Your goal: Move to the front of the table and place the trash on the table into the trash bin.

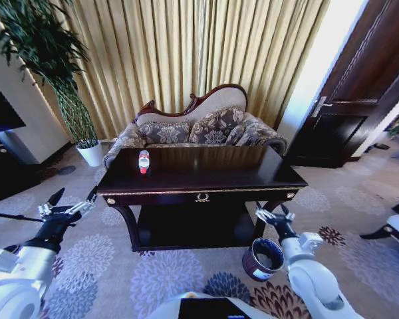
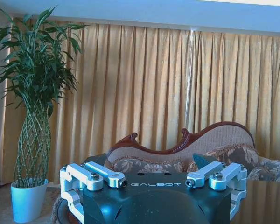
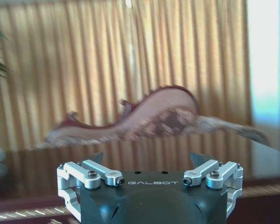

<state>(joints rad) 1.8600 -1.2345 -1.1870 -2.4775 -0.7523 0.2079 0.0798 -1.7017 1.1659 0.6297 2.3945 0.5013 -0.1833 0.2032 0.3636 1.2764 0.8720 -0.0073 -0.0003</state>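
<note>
dark table (image 1: pixel 206 174): bottle (image 1: pixel 143 161) at 10 o'clock
bin (image 1: pixel 263 258): floor, 5 o'clock, head view
left gripper (image 1: pixel 66 203): released
right gripper (image 1: pixel 274 214): released
plant (image 2: pixel 32 107): left wrist view

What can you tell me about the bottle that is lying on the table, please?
The bottle is small, clear plastic with a red label band and a red end, apparently the cap. It lies on its side on the dark glossy table, near the left rear part of the top, its long axis running front to back. Neither gripper touches it.

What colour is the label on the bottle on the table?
Red, on the clear bottle lying at the left of the dark table; the head view shows it best.
</note>
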